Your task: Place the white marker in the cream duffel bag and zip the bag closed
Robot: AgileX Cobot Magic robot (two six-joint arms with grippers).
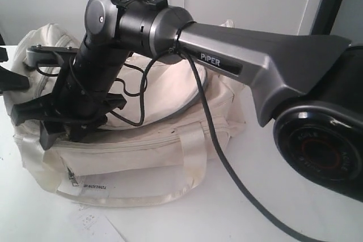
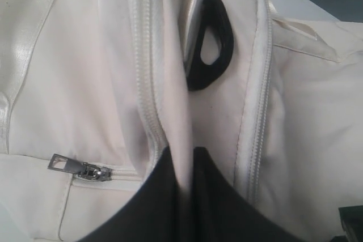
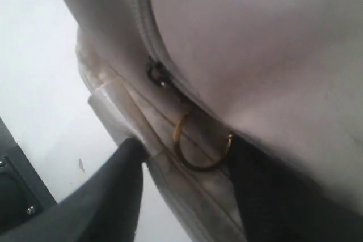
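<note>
One cream duffel bag (image 1: 142, 157) lies slumped on the white bench (image 1: 272, 196), toward its far edge by the wall. Where the white marker is we cannot tell; no view shows it.

Two grippers work at the bag. The left gripper (image 2: 182, 160) has its two dark fingers pinched together on an upright fold of the bag's cream fabric. On one side of that fold we count one black D-ring (image 2: 226, 26), and on the other one grey zipper pull (image 2: 72, 167) lying flat. Two pale zipper tracks run alongside.

The right gripper (image 3: 186, 143) stands with its fingers wide apart, astride a seam at the bag's edge. One thin brownish ring (image 3: 201, 167) sits between them. The view is close and blurred, so the fingers seem only to straddle the cloth rather than clamp it.

From outside, the one grey right arm (image 1: 255, 55) crosses over the top of the bag, a black cable (image 1: 218, 151) trailing from it down to the bench. One satin handle (image 1: 195, 140) loops over the bag's front, and one printed paper tag (image 1: 93, 184) lies at its lower front edge.
</note>
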